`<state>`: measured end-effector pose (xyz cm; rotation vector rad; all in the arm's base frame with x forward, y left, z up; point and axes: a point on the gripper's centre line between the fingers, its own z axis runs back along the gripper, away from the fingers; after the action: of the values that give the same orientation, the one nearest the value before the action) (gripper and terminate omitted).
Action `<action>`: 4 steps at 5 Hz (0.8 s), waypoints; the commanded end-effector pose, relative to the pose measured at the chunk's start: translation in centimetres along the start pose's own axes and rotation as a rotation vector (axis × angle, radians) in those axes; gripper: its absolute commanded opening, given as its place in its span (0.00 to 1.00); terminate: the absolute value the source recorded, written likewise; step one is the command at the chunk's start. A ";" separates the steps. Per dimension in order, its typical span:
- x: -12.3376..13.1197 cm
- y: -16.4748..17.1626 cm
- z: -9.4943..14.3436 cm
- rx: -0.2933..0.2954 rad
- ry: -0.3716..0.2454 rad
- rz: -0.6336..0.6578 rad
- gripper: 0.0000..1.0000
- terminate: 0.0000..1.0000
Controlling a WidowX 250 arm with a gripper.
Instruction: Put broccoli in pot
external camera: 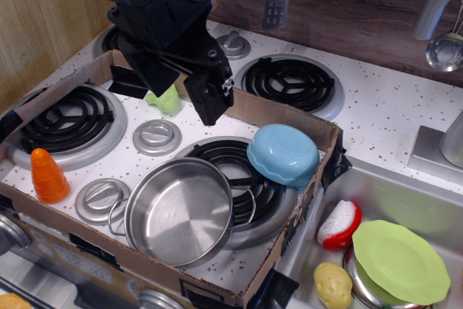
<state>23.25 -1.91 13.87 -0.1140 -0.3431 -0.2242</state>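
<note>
The single black arm enters from the top left and angles downward to the right. Its gripper (pixel 181 86) points down, low over the bench. One dark finger (pixel 210 95) is plainly visible; the jaw spacing cannot be determined.

dark wood backsplash (pixel 347 5) | light wood wall (pixel 43 12) | speckled countertop (pixel 391 99)

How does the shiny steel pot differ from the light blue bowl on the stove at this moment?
The shiny stainless-steel pot is bare metal with wire loop handles; the light blue plastic bowl is matte and has none. The pot's opening faces up, its empty inside showing, though it sits slightly tilted; the bowl lies tipped over, showing its underside. The pot looks wider than the bowl. Both are round and rest on the front right burner.
</note>
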 end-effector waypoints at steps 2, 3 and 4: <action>1.1 1.3 -2.1 -0.018 0.016 0.004 1.00 0.00; 2.4 2.6 -3.9 -0.052 0.015 -0.020 1.00 0.00; 3.2 4.0 -5.4 -0.071 0.027 -0.021 1.00 0.00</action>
<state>28.31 0.50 8.41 -0.1947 -0.2589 -0.2516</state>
